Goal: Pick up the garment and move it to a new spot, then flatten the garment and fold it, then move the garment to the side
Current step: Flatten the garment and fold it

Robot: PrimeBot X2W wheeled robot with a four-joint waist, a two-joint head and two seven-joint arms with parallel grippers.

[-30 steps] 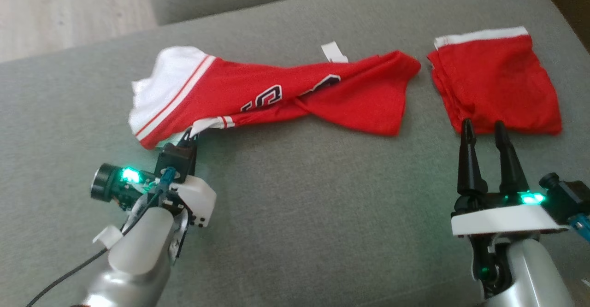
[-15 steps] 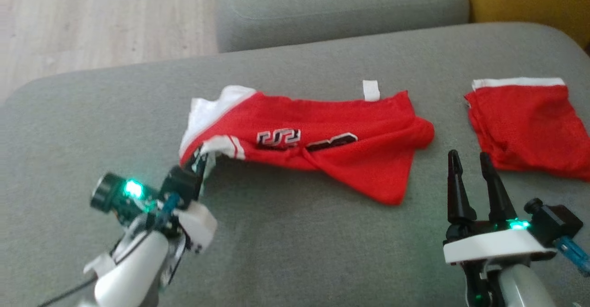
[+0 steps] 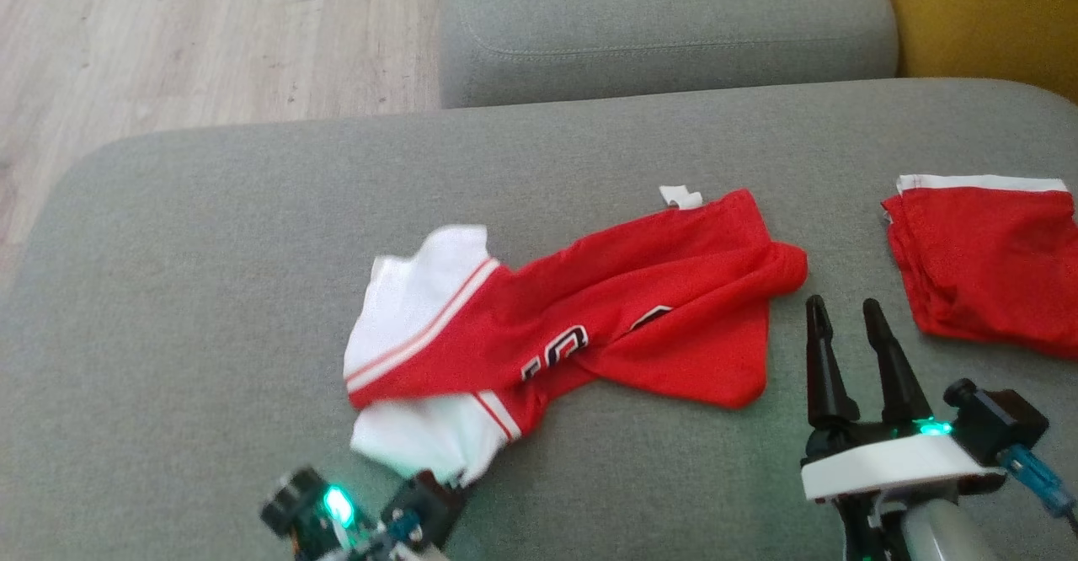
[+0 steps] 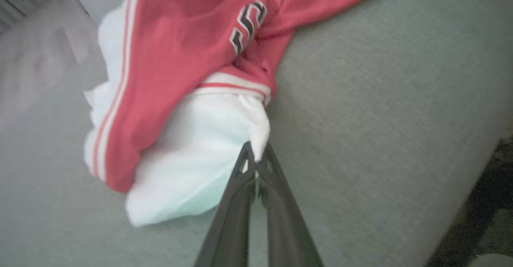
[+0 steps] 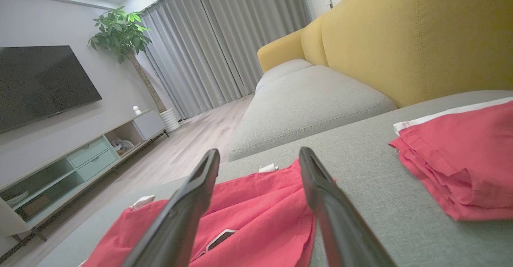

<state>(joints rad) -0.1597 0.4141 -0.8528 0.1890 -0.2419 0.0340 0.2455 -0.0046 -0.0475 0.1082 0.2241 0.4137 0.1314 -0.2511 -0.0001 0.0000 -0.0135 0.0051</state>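
– On the grey sofa seat (image 3: 210,291), entry one: garment (image 3: 589,325); red jersey cloth with a white end and red-and-white striping; lying mid-seat, crumpled, twisted at its middle.

– Anything cut off or hard to make out?

– Left tool (image 4: 255,158): the head view's bottom edge cuts off most of it; its own wrist view is blurred, yet shows both fingers pressed together with a pinch of the garment's white corner between the tips. Entry two: folded red cloth (image 3: 985,266) with a white band along its far edge; cut by the right edge of the head view.

– And the right tool?

– Right tool (image 3: 840,304): fingers spread wide; nothing between them; tips just beside the garment's red end, between it and the folded red cloth.

– Lie of the garment?

– Long axis diagonal in the head view; white end nearer and to the left, at the left tool; red end farther and to the right, beside a small white tag (image 3: 680,197) at its far edge.

– Writing?

– Black characters edged in white (image 3: 556,355) on the red cloth; partly folded into the twist; not readable; nothing legible on the tag.
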